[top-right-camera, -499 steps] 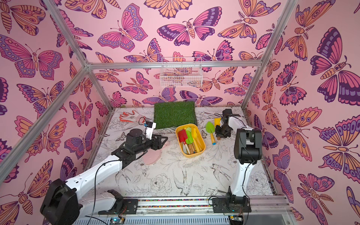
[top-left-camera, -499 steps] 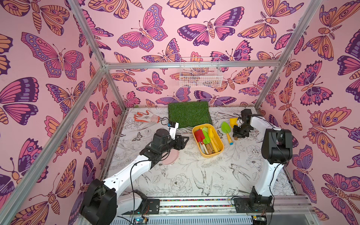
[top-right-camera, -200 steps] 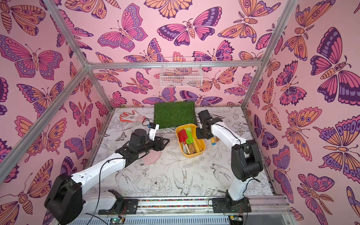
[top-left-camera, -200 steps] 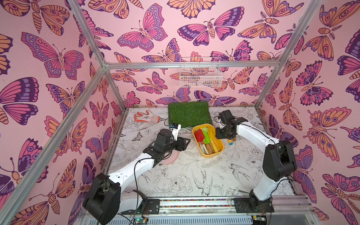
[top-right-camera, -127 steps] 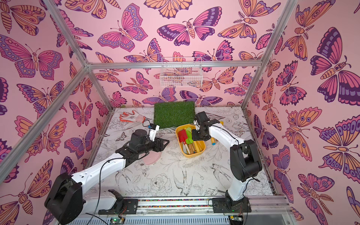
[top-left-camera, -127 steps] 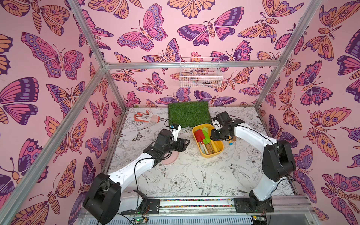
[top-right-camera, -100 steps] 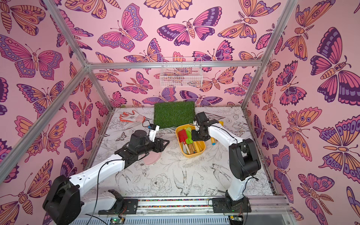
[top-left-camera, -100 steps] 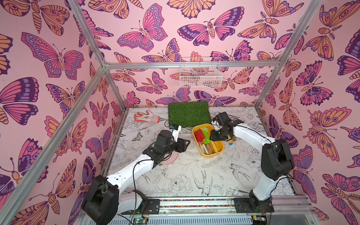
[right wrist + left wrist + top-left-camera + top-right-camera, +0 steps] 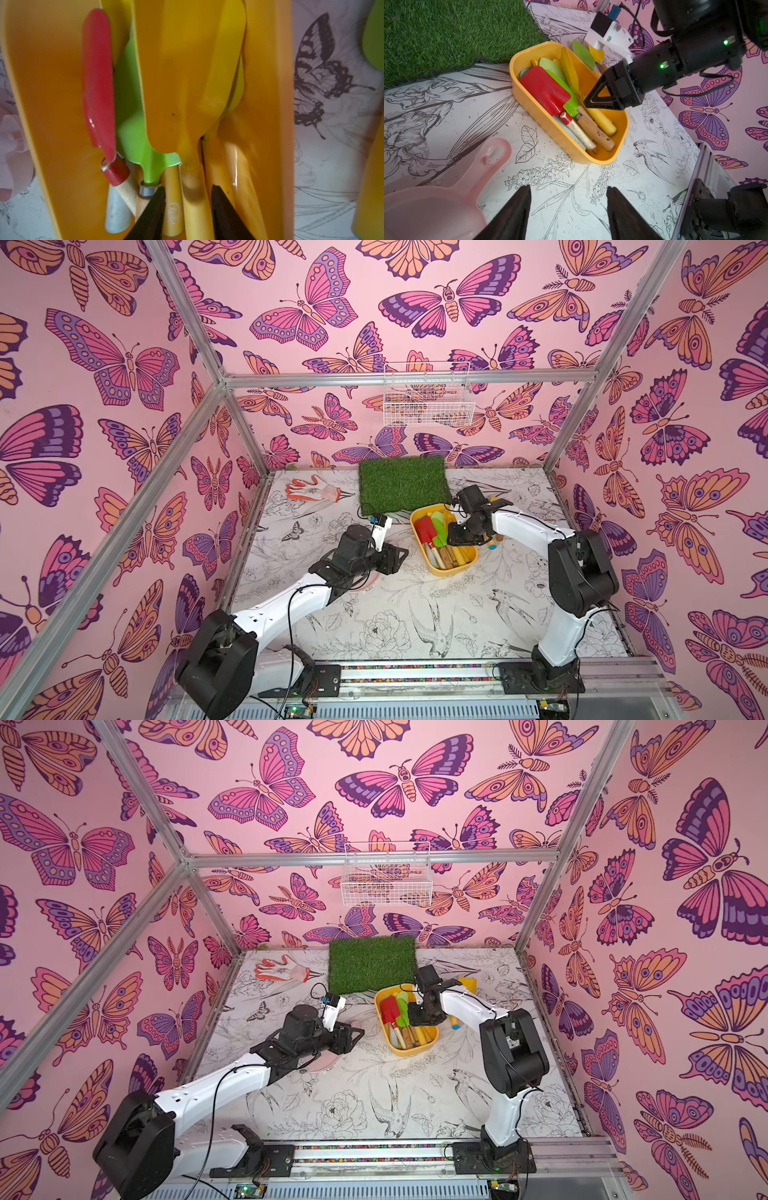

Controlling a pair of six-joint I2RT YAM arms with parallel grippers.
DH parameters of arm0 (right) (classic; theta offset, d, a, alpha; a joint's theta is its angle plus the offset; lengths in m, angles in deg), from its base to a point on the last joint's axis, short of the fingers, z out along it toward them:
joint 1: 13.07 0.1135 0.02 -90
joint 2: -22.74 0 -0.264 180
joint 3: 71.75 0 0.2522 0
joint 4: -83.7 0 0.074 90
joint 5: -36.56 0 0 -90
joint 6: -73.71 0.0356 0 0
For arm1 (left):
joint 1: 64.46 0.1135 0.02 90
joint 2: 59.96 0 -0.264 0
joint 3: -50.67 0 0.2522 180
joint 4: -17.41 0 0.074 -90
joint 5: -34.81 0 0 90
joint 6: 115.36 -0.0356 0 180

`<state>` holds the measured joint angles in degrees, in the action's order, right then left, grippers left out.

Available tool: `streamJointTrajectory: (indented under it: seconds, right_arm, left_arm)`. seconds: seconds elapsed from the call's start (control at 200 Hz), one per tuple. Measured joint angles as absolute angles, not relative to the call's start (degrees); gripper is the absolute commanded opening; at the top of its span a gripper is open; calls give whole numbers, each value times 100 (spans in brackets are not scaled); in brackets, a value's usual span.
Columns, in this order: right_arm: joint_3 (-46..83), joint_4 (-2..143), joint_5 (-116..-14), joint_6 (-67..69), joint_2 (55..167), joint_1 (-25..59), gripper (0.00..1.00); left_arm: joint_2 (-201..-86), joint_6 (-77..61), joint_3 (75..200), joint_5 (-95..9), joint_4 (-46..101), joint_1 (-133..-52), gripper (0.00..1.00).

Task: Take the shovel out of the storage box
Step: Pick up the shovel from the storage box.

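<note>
the storage box (image 9: 455,570) sits on the flower-printed surface (image 9: 395,614), and everything here is placed from it. several toy shovels lie inside it, blades toward the box's far end and handles toward its near end. a red shovel (image 9: 544,89) lies on top by the box's left wall, with a green shovel (image 9: 572,104) partly under it. a yellow shovel (image 9: 187,72) lies along the box's right wall, its blade tipped on edge. more handles lie beneath them, some wooden, one pale grey.

the right pincer (image 9: 188,187) reaches down into the box from its right side, over the middle of its length. in the right wrist view its dark fingers (image 9: 151,214) stand on either side of the yellow shovel's handle, just behind the blade's neck, with only a narrow gap. i cannot tell whether they are pressing on the handle.

the left pincer (image 9: 568,187) hovers above the surface off the box's left side, spread wide with nothing between its fingers, pointing toward the box. a pink dustpan (image 9: 436,207) lies on the surface under that arm, apart from the box.

just outside the box's right wall, another green blade (image 9: 583,54) and a yellow one (image 9: 597,55) lie on the surface. a grass mat (image 9: 403,485) lies just beyond the box's far left corner. a white and orange glove (image 9: 313,491) lies farther left of the mat, well apart from the box. a white wire basket (image 9: 428,402) hangs on the back wall, high beyond the box.
</note>
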<state>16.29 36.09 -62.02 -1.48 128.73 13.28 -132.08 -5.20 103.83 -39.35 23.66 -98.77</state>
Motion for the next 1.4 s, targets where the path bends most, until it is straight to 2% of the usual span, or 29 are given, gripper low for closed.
streamJointTrajectory:
  seconds: [0.14, 0.571, 0.866, 1.397]
  right_arm:
    - [1590, 3631, -6139, -146, 13000, 1352, 40]
    - [1583, 3721, -5973, -174, 13035, 1542, 19]
    - [1364, 3885, -5772, -172, 12729, 1603, 14]
    - [1010, 3963, -5348, -122, 11606, 1559, 15]
  left_arm:
    - [-13208, -542, 10317, -3935, 2257, -9877, 64]
    - [-13204, -542, 10210, -3957, 2176, -9879, 63]
    - [-13204, -542, 10210, -3959, 2176, -9879, 63]
    - [-13510, -564, 10210, -4001, 2091, -10095, 63]
